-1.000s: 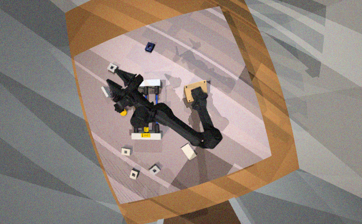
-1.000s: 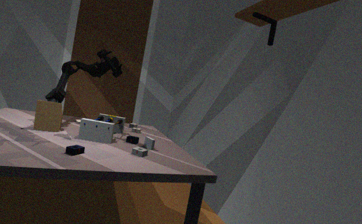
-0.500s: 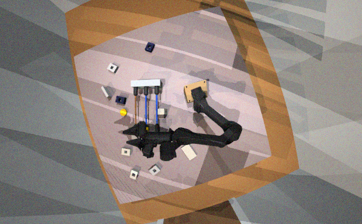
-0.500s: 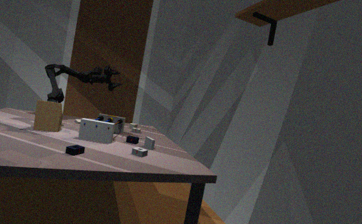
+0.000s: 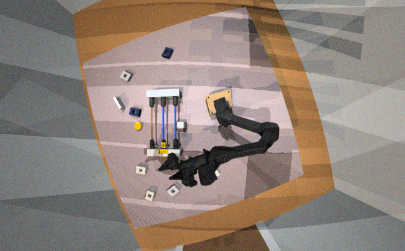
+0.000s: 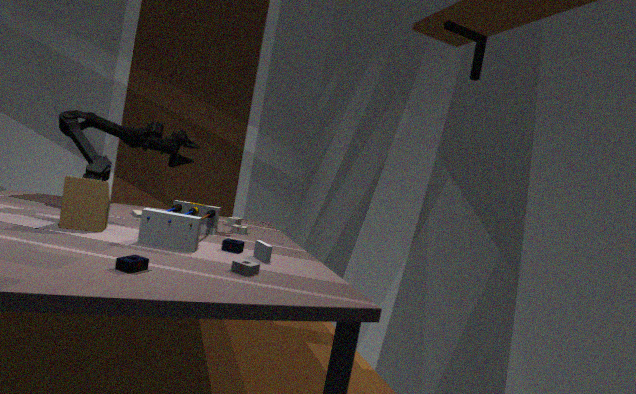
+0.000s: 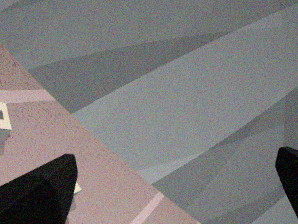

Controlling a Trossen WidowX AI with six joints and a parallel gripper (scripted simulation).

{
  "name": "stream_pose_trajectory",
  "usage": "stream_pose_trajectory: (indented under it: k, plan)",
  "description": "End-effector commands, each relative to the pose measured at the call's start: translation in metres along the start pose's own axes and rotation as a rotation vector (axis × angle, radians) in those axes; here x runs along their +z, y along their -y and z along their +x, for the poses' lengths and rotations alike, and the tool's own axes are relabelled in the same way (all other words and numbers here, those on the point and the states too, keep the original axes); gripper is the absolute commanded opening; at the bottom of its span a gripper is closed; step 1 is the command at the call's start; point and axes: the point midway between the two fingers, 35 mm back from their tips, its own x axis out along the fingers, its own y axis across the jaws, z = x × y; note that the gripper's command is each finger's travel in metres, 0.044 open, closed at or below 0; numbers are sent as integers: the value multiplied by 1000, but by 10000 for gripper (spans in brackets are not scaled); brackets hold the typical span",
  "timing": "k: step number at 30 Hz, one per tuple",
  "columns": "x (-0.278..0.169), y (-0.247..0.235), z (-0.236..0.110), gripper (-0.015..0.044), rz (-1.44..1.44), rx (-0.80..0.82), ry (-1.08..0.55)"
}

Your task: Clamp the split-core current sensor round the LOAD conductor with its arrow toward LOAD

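Three conductors run between two white end blocks; the middle blue conductor (image 5: 163, 122) has a yellow tag (image 5: 163, 144) with an arrow at its near end, and a yellow label (image 5: 163, 151) lies on the block there. The writing is too small to read. A small white block (image 5: 180, 125) stands beside the right blue conductor (image 5: 175, 119). I cannot tell for certain which piece is the open sensor. My gripper (image 5: 164, 174) (image 6: 194, 154) (image 7: 181, 163) is open and empty, high above the table, past the yellow-labelled end block.
White end blocks (image 5: 163, 93) (image 6: 169, 232) and a brown conductor (image 5: 151, 122) belong to the fixture. Dark blue square pieces (image 5: 135, 111) (image 6: 132, 263), several off-white ones (image 5: 137, 170) (image 6: 245, 270), a thin upright white plate (image 5: 118, 102) (image 6: 263, 251) and a yellow disc (image 5: 137, 125) lie around it.
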Motion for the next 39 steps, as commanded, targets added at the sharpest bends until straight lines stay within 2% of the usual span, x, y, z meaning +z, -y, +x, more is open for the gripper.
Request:
stream_pose_trajectory:
  k: [1, 8, 14, 38, 39]
  plan:
    - [-29, -4, 17, 440, -25, 85, -164]
    - [-113, -6, 32, 440, 105, 396, -648]
    - [-141, -2, 24, 440, 452, 634, -880]
    - [-142, -1, 23, 440, 500, 656, -892]
    - [-144, -1, 22, 414, 506, 651, -898]
